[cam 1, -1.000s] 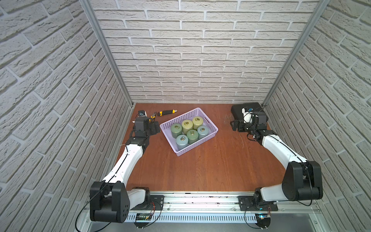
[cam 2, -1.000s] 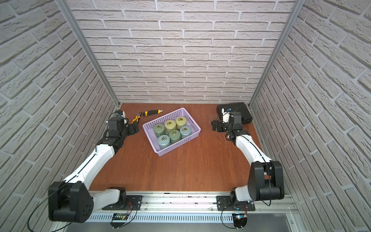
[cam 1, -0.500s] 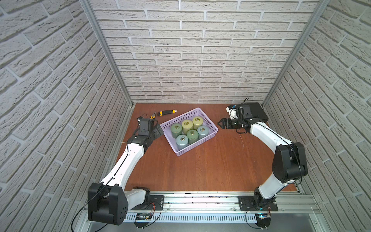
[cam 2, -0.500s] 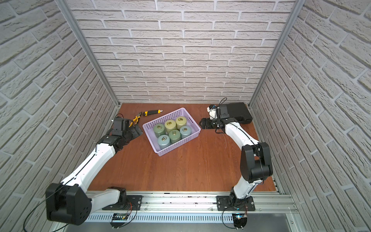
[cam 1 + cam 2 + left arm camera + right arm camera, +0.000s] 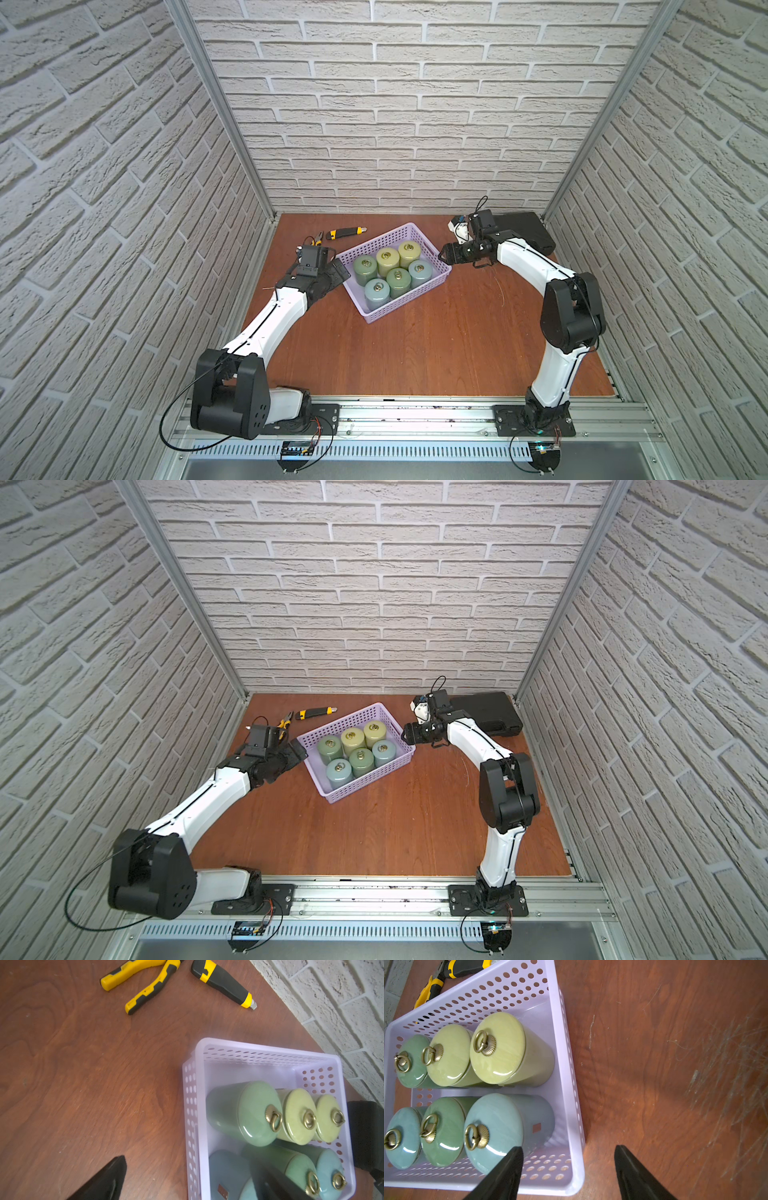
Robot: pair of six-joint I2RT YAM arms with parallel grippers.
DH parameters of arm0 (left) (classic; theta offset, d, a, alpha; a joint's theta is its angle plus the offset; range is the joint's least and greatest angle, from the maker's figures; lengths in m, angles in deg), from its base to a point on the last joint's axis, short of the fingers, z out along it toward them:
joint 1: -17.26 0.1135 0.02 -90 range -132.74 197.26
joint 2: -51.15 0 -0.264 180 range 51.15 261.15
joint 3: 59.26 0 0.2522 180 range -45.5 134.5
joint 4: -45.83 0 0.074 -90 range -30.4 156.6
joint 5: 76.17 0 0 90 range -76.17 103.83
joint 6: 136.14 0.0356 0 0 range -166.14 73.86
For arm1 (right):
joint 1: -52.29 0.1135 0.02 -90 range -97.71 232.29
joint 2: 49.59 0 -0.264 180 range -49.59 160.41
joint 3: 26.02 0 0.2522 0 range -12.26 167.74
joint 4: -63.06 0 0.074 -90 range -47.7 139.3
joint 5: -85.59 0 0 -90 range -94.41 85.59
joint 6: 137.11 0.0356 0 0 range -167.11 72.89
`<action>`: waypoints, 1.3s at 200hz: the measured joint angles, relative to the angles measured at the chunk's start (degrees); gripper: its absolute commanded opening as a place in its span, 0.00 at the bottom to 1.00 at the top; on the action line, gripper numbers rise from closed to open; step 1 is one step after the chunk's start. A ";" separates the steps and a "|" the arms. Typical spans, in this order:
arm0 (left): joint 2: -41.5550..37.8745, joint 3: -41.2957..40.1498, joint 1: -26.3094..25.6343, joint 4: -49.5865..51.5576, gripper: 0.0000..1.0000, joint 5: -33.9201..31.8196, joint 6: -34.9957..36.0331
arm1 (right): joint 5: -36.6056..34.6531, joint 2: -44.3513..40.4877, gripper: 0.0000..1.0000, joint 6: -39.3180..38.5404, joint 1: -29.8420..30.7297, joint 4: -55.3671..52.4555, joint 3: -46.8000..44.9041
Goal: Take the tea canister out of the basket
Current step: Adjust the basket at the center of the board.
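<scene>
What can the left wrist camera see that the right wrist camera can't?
Only the left wrist camera shows the whole utility knife, right down to its blade tip, and the open left gripper. Only the right wrist camera shows a scratched patch of table and the open fingertips of the right gripper, one over the basket and one outside it. Both show the basket, all six tea canisters and the yellow pliers.

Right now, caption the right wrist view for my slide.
Right gripper, open, at the lavender basket's rim; six tea canisters inside.
</scene>
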 measured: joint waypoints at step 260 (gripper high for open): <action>4.74 0.11 -1.66 -3.63 0.92 2.82 -2.45 | -3.34 5.35 0.09 -2.45 1.79 -1.27 1.09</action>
